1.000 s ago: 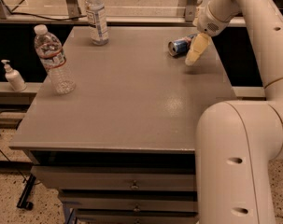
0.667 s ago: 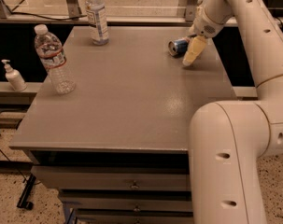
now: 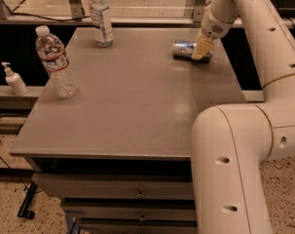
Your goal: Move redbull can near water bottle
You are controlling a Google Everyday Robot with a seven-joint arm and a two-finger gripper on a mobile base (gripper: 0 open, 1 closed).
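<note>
The redbull can (image 3: 184, 49) lies on its side at the far right of the grey table (image 3: 137, 96). My gripper (image 3: 201, 48) reaches down from the upper right and sits at the can's right end, covering that end. The water bottle (image 3: 56, 62), clear and ribbed with a white cap and a reddish label band, stands upright near the table's left edge, far from the can.
A second bottle (image 3: 101, 16) with a tall white-and-blue label stands at the table's far edge. A small white pump dispenser (image 3: 13, 80) stands on a ledge left of the table. My arm's large white links (image 3: 234, 145) fill the right foreground. Drawers sit under the tabletop.
My gripper has shifted slightly left, closer onto the can's right end, and the arm's near link has swung left. The can has turned to lie sideways; both bottles have not moved.
</note>
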